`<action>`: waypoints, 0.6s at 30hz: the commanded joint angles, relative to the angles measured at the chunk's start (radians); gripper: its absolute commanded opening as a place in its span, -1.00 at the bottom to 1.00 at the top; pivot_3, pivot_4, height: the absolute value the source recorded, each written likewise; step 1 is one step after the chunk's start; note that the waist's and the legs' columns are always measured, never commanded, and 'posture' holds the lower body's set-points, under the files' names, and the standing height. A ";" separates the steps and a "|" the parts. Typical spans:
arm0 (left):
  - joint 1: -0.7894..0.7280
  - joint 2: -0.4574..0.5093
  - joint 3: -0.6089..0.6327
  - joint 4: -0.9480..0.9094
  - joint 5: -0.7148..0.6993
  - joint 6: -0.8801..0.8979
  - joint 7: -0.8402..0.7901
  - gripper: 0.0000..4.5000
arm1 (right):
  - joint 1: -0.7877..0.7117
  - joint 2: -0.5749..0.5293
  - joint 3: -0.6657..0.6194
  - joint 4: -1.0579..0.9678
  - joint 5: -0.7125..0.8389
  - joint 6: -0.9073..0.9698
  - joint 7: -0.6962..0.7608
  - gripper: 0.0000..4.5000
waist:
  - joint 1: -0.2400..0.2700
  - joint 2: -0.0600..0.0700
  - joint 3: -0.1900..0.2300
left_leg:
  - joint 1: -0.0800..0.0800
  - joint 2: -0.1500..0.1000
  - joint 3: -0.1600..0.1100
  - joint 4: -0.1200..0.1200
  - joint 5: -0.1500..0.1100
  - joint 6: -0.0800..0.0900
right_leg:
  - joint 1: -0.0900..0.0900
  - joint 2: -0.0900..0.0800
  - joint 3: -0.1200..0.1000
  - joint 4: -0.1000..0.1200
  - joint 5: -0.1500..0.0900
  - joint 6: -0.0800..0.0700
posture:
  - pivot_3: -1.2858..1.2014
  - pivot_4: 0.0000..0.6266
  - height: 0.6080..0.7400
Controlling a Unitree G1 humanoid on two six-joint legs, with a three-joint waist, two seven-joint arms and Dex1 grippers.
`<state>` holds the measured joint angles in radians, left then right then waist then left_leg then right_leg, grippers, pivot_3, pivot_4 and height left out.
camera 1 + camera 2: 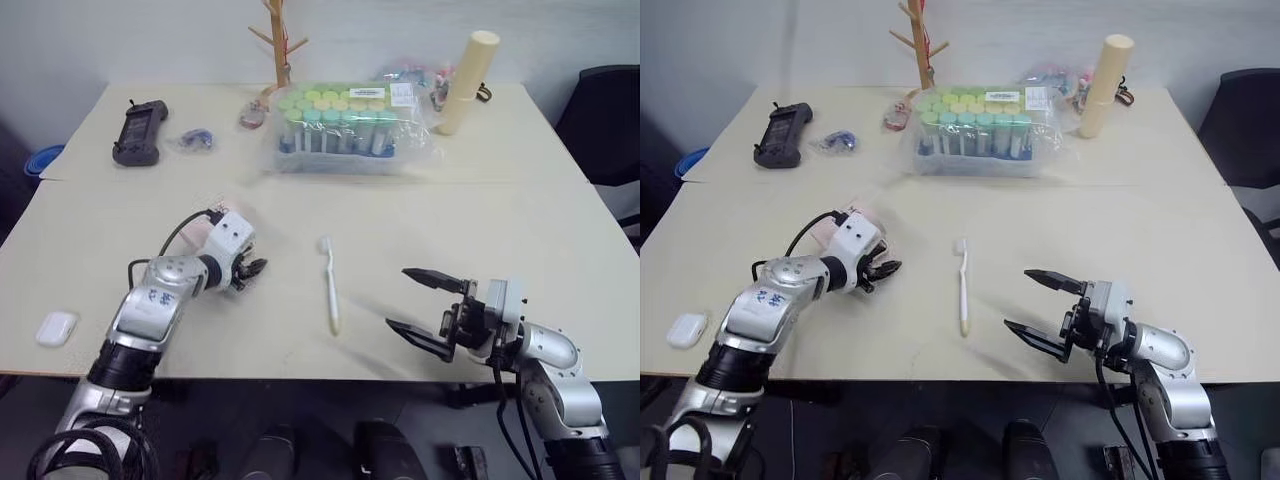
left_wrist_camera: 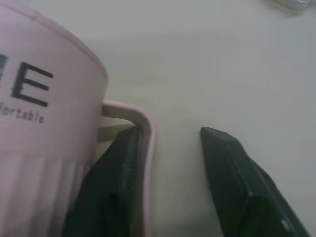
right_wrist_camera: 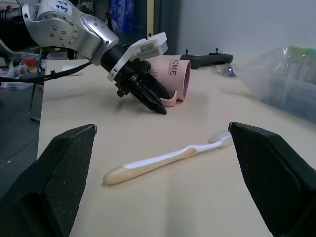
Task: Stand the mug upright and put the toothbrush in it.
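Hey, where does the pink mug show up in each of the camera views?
Left eye view: mug peeks out behind the left gripper.
Right eye view: likewise.
Left wrist view: its side and handle, close up.
Right wrist view: on its side.
Shared landmark: the left gripper at its handle.

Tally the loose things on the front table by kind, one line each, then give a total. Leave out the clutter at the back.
Mug, lying on its side: 1
Toothbrush, lying flat: 1
White earbud case: 1
Total: 3
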<state>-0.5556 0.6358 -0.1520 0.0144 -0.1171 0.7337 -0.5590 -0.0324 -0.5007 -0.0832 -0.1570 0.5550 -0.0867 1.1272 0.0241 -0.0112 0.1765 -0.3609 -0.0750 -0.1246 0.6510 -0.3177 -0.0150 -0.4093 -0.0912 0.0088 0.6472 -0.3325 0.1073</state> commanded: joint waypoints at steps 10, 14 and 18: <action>0.034 -0.154 0.257 -0.003 -0.472 -0.259 -0.577 -0.99 | 0.099 -0.035 -0.091 -0.103 0.004 -0.019 -0.054 1.00 | 0.000 0.002 -0.001 | -0.007 -0.001 -0.003 0.006 0.000 0.000 | -0.002 -0.002 -0.002 -0.001 0.000 0.000 | 0.03 -0.52 1.00; 0.130 -0.246 0.229 0.087 -0.442 -0.482 -0.682 -0.99 | 0.138 -0.029 -0.102 -0.134 -0.005 -0.025 -0.085 1.00 | -0.005 0.002 -0.001 | -0.006 0.000 -0.002 0.006 0.000 0.000 | -0.002 -0.001 -0.002 0.000 0.000 0.000 | 0.03 -0.52 1.00; 0.179 -0.317 0.185 0.256 -0.345 -0.718 -0.720 -0.99 | 0.153 -0.027 -0.097 -0.145 -0.013 -0.030 -0.103 1.00 | -0.001 0.002 -0.001 | -0.005 -0.001 -0.001 0.006 0.000 0.001 | -0.001 0.000 -0.002 0.000 0.000 0.000 | 0.03 -0.52 1.00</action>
<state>-0.3794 0.3166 0.0350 0.2301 -0.5002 0.1074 -1.2651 0.1140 -0.5318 -0.1640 -0.2584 0.5385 -0.0928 1.0324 0.0234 -0.0089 0.1752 -0.3665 -0.0755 -0.1256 0.6575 -0.3182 -0.0143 -0.4105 -0.0915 0.0065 0.6471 -0.3323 0.1077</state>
